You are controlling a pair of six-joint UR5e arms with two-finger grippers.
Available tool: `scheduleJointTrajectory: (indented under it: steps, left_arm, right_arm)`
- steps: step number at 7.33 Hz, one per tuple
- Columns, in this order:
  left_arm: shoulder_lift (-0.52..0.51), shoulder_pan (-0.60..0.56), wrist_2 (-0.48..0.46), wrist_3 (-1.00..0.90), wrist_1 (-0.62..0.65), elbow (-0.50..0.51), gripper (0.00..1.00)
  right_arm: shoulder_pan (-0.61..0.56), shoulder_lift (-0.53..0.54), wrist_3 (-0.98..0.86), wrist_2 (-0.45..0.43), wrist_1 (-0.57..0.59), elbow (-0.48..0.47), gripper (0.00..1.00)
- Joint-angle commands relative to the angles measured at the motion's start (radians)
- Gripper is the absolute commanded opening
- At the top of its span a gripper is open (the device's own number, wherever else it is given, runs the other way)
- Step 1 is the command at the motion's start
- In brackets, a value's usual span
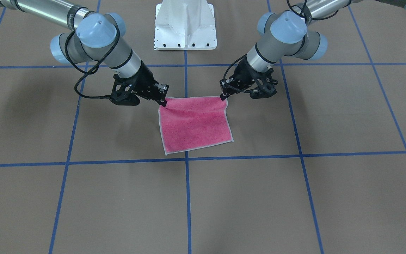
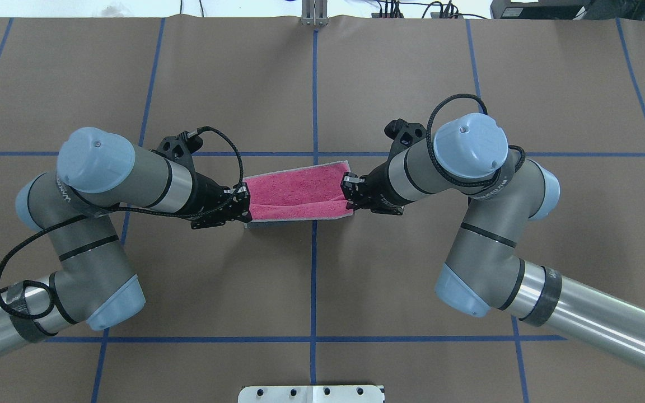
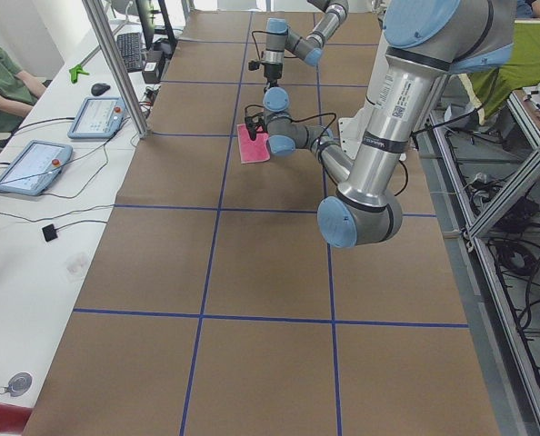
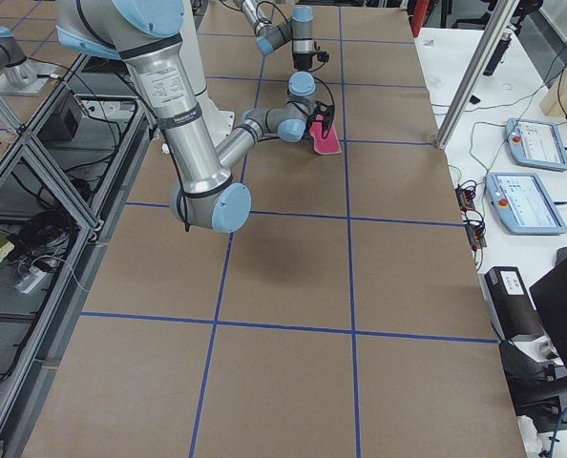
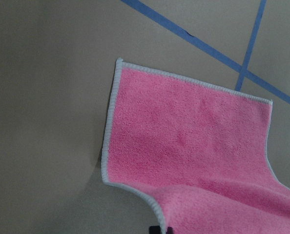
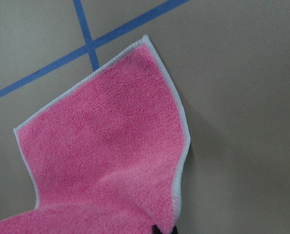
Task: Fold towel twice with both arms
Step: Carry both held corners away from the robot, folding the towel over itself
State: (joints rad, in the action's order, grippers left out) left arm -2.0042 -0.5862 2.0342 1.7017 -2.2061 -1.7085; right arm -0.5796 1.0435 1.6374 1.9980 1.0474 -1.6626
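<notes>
in the overhead view the towel (image 2: pixel 300 190) is stretched between the left gripper (image 2: pixel 243 202) at its 9 o'clock and the right gripper (image 2: pixel 349 193) at its 3 o'clock. both pinch a corner and close off those sides. at 12 o'clock the bare table (image 2: pixel 311 84) gives open passage. at 6 o'clock it lies open as far as the white pedestal base (image 2: pixel 311 393).

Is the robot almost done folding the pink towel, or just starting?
Just starting. Done: the left pincer and right pincer each grip a corner of the towel. In hand: that edge is lifted between them, while the opposite edge lies on the table. Left: both folds; the towel is one pink layer for now.
</notes>
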Motion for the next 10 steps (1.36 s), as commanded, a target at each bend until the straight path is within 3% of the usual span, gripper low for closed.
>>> scheduleJointTrajectory:
  steps: [1, 3, 10]
  left_arm:
    - [-0.015, 0.000, 0.000, 0.004, -0.001, 0.024, 0.00]
    - [-0.015, -0.001, -0.002, 0.004, -0.001, 0.024, 0.00]
    - [-0.068, -0.021, -0.009, 0.032, -0.001, 0.107, 0.00]
  right_arm:
    - [-0.012, -0.058, -0.001, -0.007, -0.010, 0.088, 0.00]
    - [-0.019, -0.062, -0.001, -0.034, -0.072, 0.153, 0.00]
    - [-0.019, -0.079, -0.001, -0.077, -0.076, 0.178, 0.00]
